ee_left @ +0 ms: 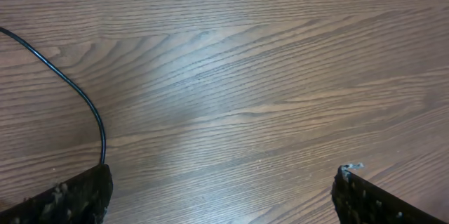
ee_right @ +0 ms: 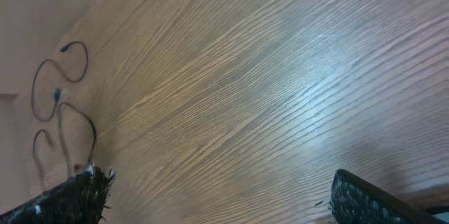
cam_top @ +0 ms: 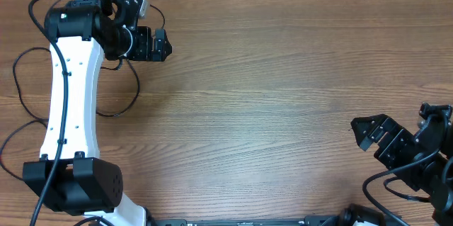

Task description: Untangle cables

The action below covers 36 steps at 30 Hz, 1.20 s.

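Thin black cables lie in loose loops on the wooden table around my left arm. One cable loop (cam_top: 137,90) curves just below the left gripper (cam_top: 164,44), and another cable loop (cam_top: 15,84) lies left of the arm. In the left wrist view a cable (ee_left: 78,95) runs across the wood and ends beside the left finger (ee_left: 77,196); the left gripper (ee_left: 221,197) is open and empty. The right gripper (cam_top: 364,131) sits at the far lower right, well away from the cables. In its wrist view the cable loops (ee_right: 50,87) show small and far off, and the right gripper (ee_right: 219,197) is open over bare wood.
The left arm's white link (cam_top: 69,91) and black base (cam_top: 74,183) stand among the loops. Thicker black cords (cam_top: 386,183) trail from the right arm's base at the bottom right. A wall or table edge (ee_right: 28,13) borders the far side in the right wrist view.
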Available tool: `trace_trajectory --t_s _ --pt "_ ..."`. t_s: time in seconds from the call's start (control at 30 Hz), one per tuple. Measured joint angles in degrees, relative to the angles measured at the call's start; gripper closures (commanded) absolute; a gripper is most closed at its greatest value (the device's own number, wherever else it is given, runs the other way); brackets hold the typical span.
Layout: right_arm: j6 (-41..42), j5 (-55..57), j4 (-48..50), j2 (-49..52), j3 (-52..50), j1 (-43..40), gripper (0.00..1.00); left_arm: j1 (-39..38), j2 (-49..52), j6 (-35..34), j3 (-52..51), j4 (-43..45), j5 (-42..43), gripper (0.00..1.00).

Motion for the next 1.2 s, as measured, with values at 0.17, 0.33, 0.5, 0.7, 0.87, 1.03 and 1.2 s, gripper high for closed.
trace_trajectory --t_s 0.17,0.33,0.5,0.7,0.87,1.03,1.2 --pt "-0.02 4.04 0.42 0.00 -0.15 0.00 0.00 0.00 0.00 0.00 0.00 0.00 0.00 0.00" --pt "-1.84 3.28 15.37 0.13 -4.15 0.74 0.00 0.00 0.00 0.00 0.00 0.00 -0.04 0.00" --pt "-8.33 -0.85 31.82 0.46 -12.68 8.31 0.00 0.00 0.00 0.00 0.00 0.02 -0.22 0.00" --pt "-17.51 -3.32 53.51 0.72 -25.46 24.28 0.00 0.00 0.00 0.00 0.00 0.02 -0.20 0.00" --pt "-22.27 -4.26 67.82 -2.08 -34.64 29.66 0.00 0.00 0.00 0.00 0.00 0.00 -0.20 0.00" --pt "-23.56 -4.39 73.70 -8.44 -41.94 28.30 0.00 0.00 0.00 0.00 0.00 0.00 -0.20 0.01" --pt "-23.76 -4.39 74.01 -17.49 -47.91 25.07 0.00 0.00 0.00 0.00 0.00 0.02 -0.20 0.00"
